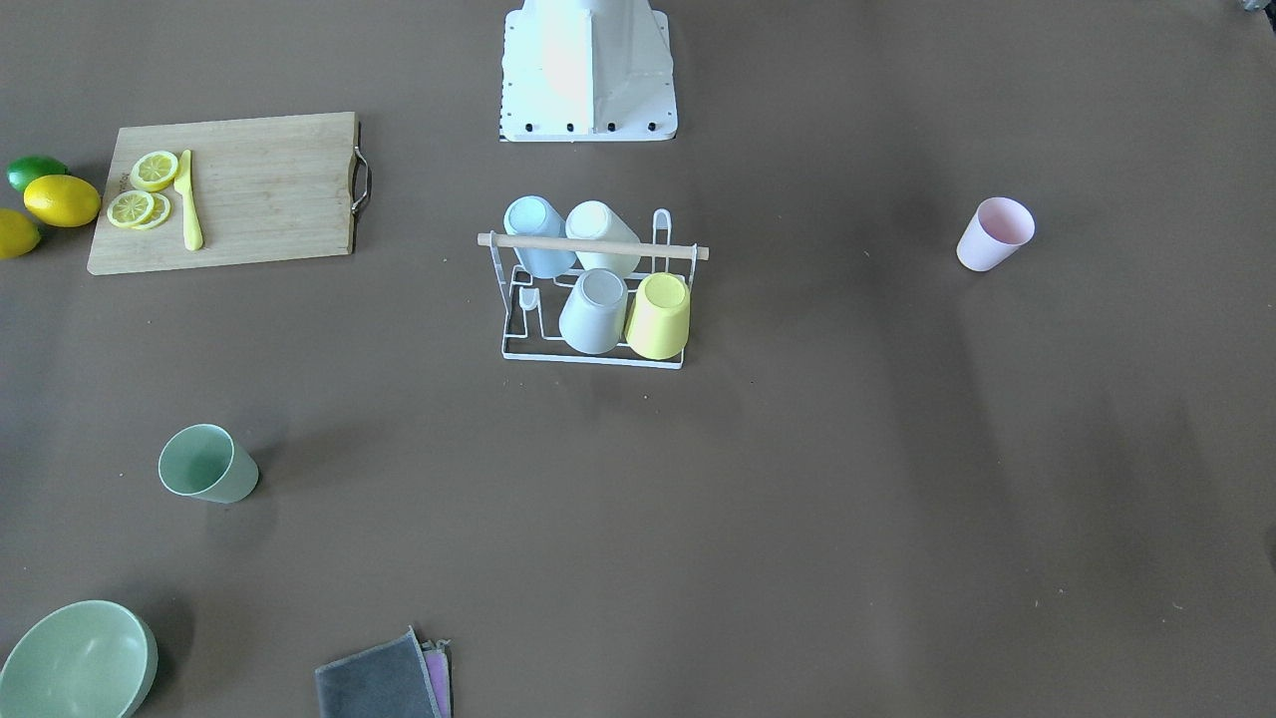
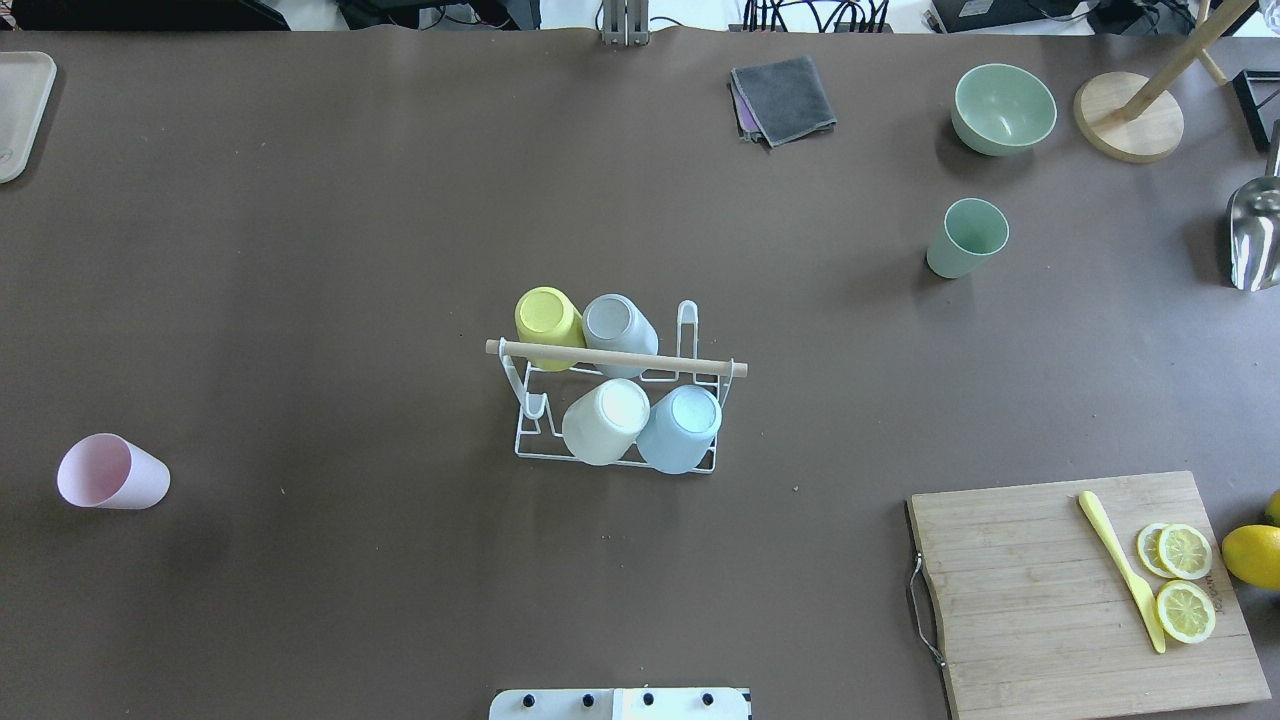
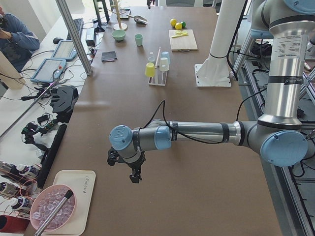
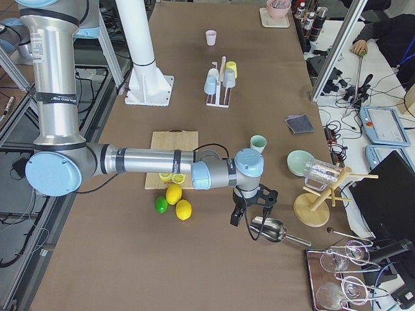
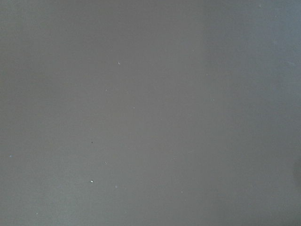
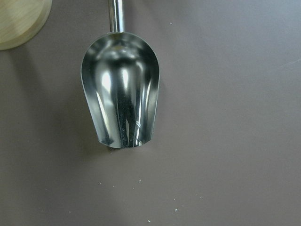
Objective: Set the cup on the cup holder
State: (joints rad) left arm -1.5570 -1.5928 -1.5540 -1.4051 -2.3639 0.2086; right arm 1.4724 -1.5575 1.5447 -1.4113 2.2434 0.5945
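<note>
The white wire cup holder with a wooden rod handle stands mid-table and also shows in the front view. It bears several upside-down cups: yellow, grey, cream and blue. A pink cup stands alone far to the left, and a green cup stands at the right. My left gripper shows only in the exterior left view, over bare table near a tray, and I cannot tell its state. My right gripper shows in the exterior right view, above a metal scoop. It is open.
A wooden cutting board with lemon slices and a yellow knife lies front right, with lemons beside it. A green bowl, a grey cloth and a wooden stand sit at the far edge. A tray lies far left.
</note>
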